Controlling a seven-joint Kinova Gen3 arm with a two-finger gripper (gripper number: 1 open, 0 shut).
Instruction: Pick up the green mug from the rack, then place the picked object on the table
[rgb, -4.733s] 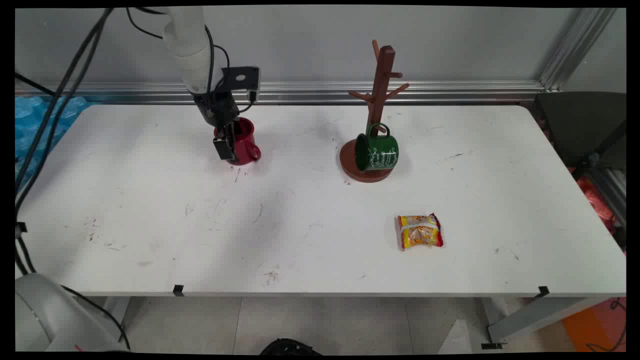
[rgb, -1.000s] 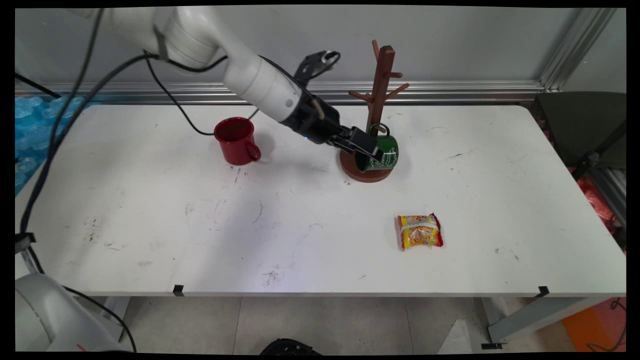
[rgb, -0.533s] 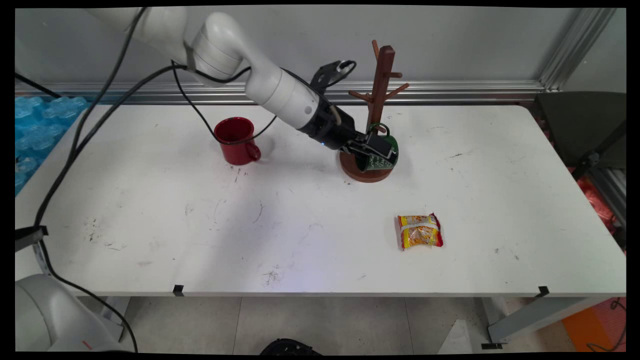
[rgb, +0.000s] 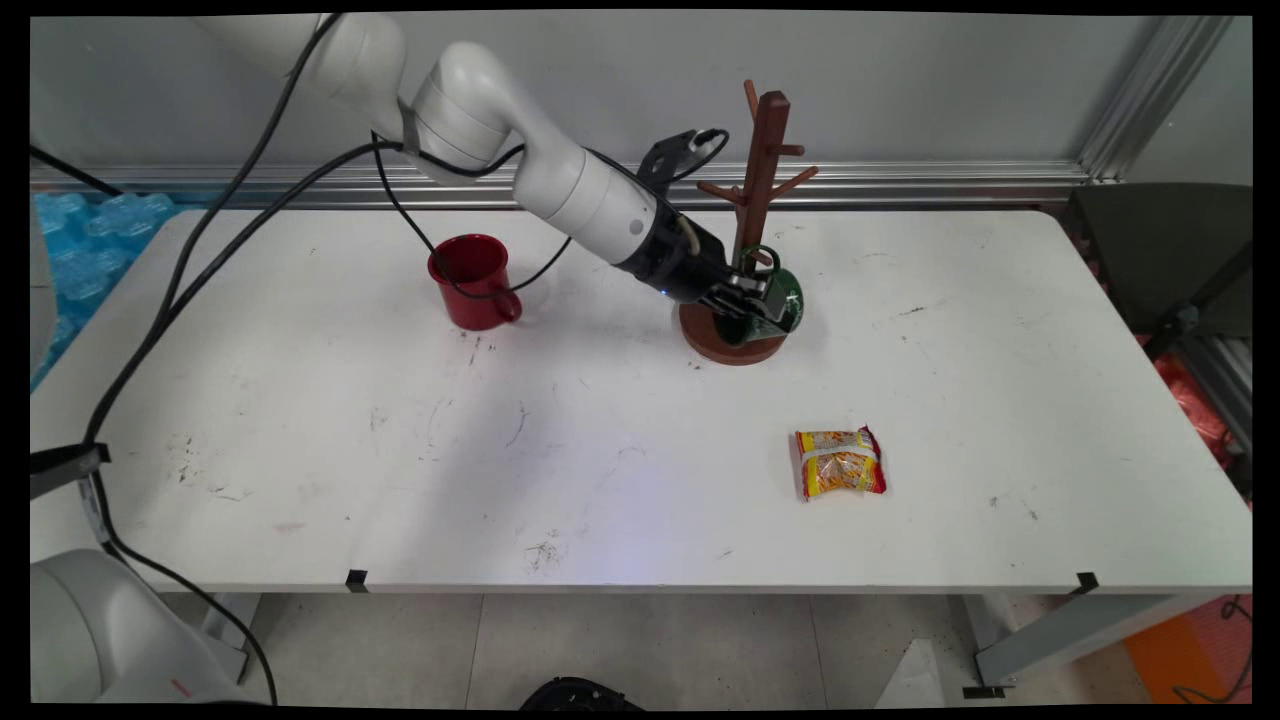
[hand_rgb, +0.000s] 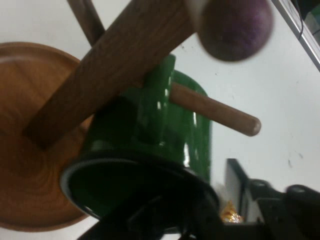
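Hand (rgb: 752, 300) at mouth of green enamel mug (rgb: 787, 297). Mug hangs on low peg of wooden mug tree (rgb: 762, 150), over its base. Grip state: cannot tell. Red mug (rgb: 470, 280) and snack packet (rgb: 840, 463) well apart on worktop (rgb: 300, 420).

Even, bright overhead light, soft shadows on the table (rgb: 400, 450); blurred close-up hand view.

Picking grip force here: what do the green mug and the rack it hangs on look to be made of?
Green mug: probably enamelled metal, given its glossy highlights and thin dark rim. Rack: wood with a brown satin finish; grain shows on its post, pegs and round base. The gripper is at the mug's mouth.
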